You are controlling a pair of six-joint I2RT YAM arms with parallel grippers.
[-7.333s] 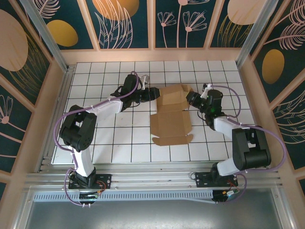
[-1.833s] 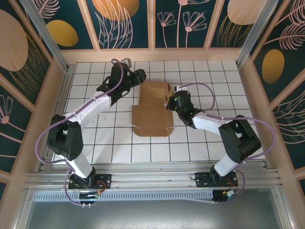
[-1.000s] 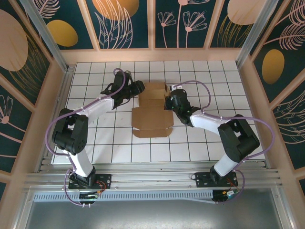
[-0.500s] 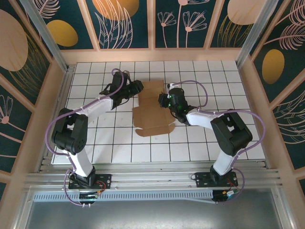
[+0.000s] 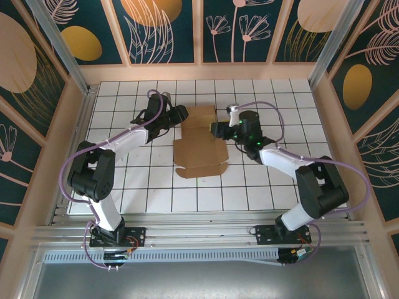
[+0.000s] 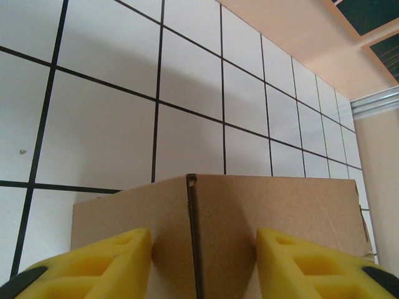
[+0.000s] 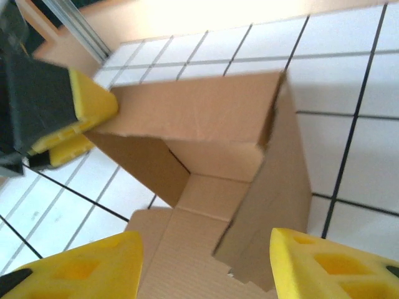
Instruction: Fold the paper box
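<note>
The paper box [image 5: 199, 149] is brown cardboard on the white grid table, its far half folded into raised walls and its near panel lying flat. My left gripper [image 5: 181, 114] is part shut, gripping the box's far left corner. In the left wrist view my left gripper [image 6: 202, 242] has its yellow fingers against the outer cardboard wall [image 6: 280, 205], either side of a slit. My right gripper [image 5: 216, 129] stands open just right of the box. In the right wrist view the right gripper [image 7: 206, 252] faces the raised right wall [image 7: 280, 187] and holds nothing. The left gripper's fingers [image 7: 93, 103] touch the far wall's end.
The gridded table [image 5: 280, 180] stretches wide on both sides of the box and in front of it. A peach-coloured border wall [image 5: 199, 71] and aluminium rails [image 5: 56, 43] close off the far side and the flanks.
My right gripper has opened and moved to the left, still at the box's right wall. The left gripper has moved left with the box and is at the far left corner.
</note>
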